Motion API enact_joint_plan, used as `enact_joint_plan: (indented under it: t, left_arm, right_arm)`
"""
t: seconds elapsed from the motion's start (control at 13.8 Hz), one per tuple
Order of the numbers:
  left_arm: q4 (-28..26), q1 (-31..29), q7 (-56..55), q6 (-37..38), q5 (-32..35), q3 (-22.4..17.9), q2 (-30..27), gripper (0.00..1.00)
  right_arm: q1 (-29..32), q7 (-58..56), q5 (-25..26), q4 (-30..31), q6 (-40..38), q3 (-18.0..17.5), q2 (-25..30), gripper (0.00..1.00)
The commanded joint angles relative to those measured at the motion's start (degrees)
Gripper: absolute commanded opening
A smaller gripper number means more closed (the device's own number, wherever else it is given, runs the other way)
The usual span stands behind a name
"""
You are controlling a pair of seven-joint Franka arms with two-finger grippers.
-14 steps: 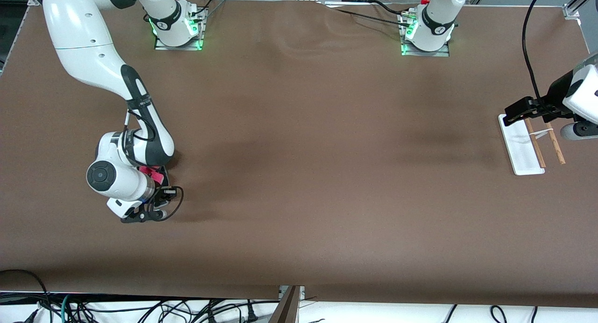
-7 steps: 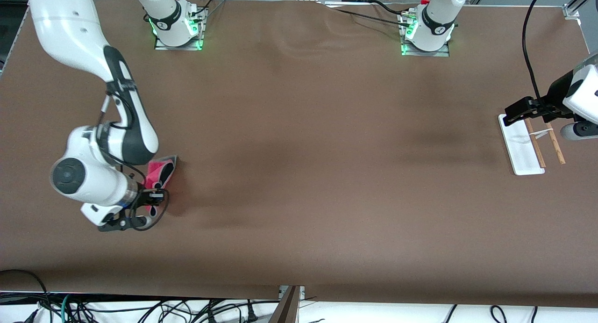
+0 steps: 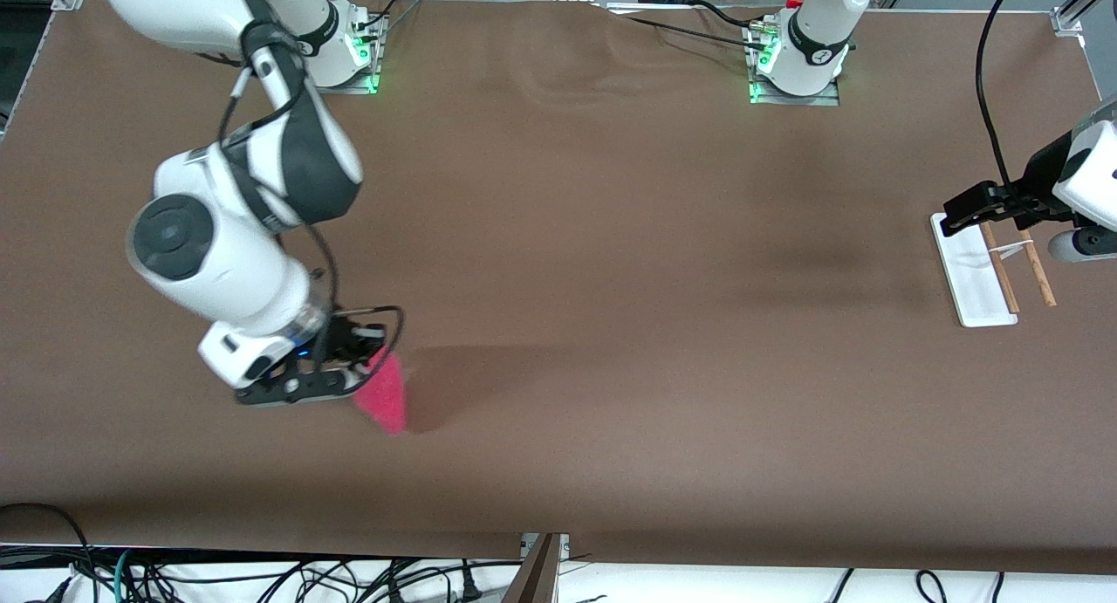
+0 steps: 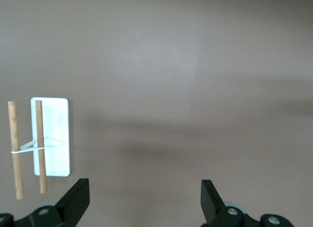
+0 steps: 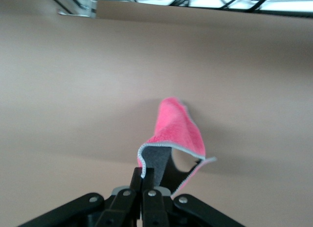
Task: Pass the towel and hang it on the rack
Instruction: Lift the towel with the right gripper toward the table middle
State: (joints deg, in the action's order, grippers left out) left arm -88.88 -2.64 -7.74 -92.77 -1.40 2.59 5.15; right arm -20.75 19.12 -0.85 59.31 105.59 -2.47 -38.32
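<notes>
With towel (image 3: 386,395) pinched in right gripper (image 3: 353,369), lifted over table (image 3: 611,324); left gripper (image 4: 145,200) spread, waiting above rack (image 3: 982,276); handoff next, requiring travel toward left arm's end.

I am holding my right arm bent out from its base over the right arm's end of the table, wrist turned downward, the right gripper (image 3: 353,372) up in the air with its fingers (image 5: 142,180) pinched together on the towel (image 3: 387,395). My left arm is waiting at its own end, the left gripper (image 4: 142,200) spread wide apart.
</notes>
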Motion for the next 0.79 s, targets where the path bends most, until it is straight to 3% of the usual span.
enact_joint_plan:
  t: [0.0, 0.51, 0.72]
  left_arm:
    - [0.29, -0.09, 0.26, -1.54, -2.46, -0.83, 0.21, 1.0]
    - [0.11, -0.09, 0.27, -0.75, -2.11, -0.65, 2.49, 1.0]
    - [-0.24, 0.52, 0.35, -1.1, -2.46, -0.48, 3.54, 1.0]
  right_arm:
    - [-4.71, 10.81, -0.12, -2.01, -1.44, 0.54, 0.97, 0.0]
    - [-18.43, 22.26, 0.94, -3.41, 3.57, 0.98, 2.29, 0.0]
    - [-23.97, 30.68, 4.7, -3.33, 6.63, 0.98, 2.11, 0.0]
